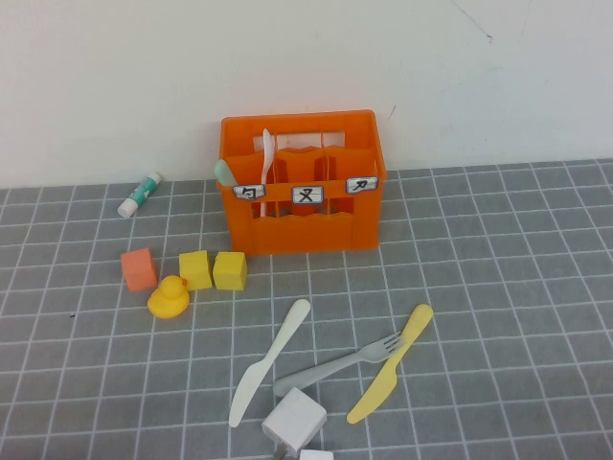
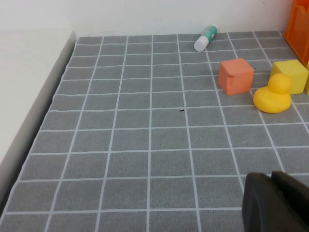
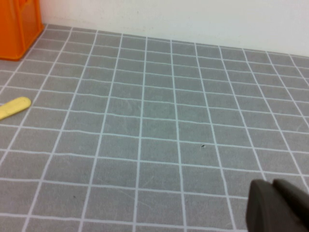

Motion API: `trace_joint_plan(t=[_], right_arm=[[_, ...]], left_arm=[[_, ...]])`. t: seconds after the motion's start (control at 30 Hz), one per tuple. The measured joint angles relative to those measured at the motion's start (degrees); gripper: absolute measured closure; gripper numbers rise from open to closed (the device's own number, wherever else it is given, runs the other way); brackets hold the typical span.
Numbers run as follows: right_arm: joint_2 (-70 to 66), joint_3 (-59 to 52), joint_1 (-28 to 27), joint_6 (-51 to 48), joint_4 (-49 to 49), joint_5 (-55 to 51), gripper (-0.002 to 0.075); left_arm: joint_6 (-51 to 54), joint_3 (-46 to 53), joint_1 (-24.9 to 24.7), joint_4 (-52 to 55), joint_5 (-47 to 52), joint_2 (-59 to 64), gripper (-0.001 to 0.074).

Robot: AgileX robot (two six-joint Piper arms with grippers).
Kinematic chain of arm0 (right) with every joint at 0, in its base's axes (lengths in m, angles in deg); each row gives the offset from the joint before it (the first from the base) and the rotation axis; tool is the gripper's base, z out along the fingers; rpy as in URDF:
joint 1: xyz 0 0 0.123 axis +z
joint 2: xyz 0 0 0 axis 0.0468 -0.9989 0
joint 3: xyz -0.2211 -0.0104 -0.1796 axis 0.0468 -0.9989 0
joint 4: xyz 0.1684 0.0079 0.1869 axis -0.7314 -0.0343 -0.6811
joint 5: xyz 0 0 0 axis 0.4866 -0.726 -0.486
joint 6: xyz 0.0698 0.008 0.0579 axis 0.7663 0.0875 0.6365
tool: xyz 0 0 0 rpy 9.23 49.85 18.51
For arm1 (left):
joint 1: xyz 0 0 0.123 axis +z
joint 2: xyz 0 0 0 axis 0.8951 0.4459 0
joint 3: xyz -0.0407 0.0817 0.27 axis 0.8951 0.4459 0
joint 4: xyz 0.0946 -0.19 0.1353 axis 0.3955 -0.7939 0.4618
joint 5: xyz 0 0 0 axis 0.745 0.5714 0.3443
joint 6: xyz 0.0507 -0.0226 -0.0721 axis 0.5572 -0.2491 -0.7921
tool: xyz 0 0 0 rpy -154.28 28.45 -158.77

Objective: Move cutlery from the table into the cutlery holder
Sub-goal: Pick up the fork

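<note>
The orange cutlery holder (image 1: pixel 302 225) stands at the back middle of the grey gridded table (image 1: pixel 498 287). A pale pink spoon (image 1: pixel 267 158) stands upright in its left compartment, and a mint green spoon (image 1: pixel 225 172) leans at its left end. On the table in front lie the white knife (image 1: pixel 269 362), the grey fork (image 1: pixel 340 364) and the yellow knife (image 1: pixel 391 377). Neither gripper shows in the high view. My left gripper (image 2: pixel 271 178) is shut and empty over bare table to the left. My right gripper (image 3: pixel 273 185) is shut and empty over bare table to the right.
An orange cube (image 1: pixel 139 268), two yellow blocks (image 1: pixel 213 270) and a yellow duck (image 1: pixel 169 298) sit left of the cutlery. A white-and-green glue stick (image 1: pixel 140 195) lies at the back left. A white boxy object (image 1: pixel 294 422) sits at the front edge by the fork's handle.
</note>
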Motion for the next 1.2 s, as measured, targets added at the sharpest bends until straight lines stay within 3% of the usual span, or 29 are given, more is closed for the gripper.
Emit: trace_joint_plan(t=[0.23, 0.63, 0.9, 1.0, 1.2], right_arm=[[0.00, 2.54, 0.00, 0.16, -0.50, -5.19, 0.0729], [-4.22, 28.16, 0.00, 3.95, -0.23, -19.20, 0.0729], [-9.89, 29.39, 0.00, 3.76, -0.16, -10.21, 0.0729], [-13.70, 31.14, 0.00, -1.89, -5.19, -10.97, 0.0729], [-30.37, 39.68, 0.00, -20.06, -20.18, -25.28, 0.0729]], left_arm=[[0.00, 0.00, 0.00, 0.00, 0.00, 0.00, 0.0736], [0.31, 0.00, 0.00, 0.00, 0.00, 0.00, 0.0736], [0.31, 0.00, 0.00, -0.09, 0.00, 0.00, 0.0736], [0.31, 0.00, 0.00, -0.09, 0.00, 0.00, 0.0736], [0.31, 0.00, 0.00, -0.09, 0.00, 0.00, 0.0736]])
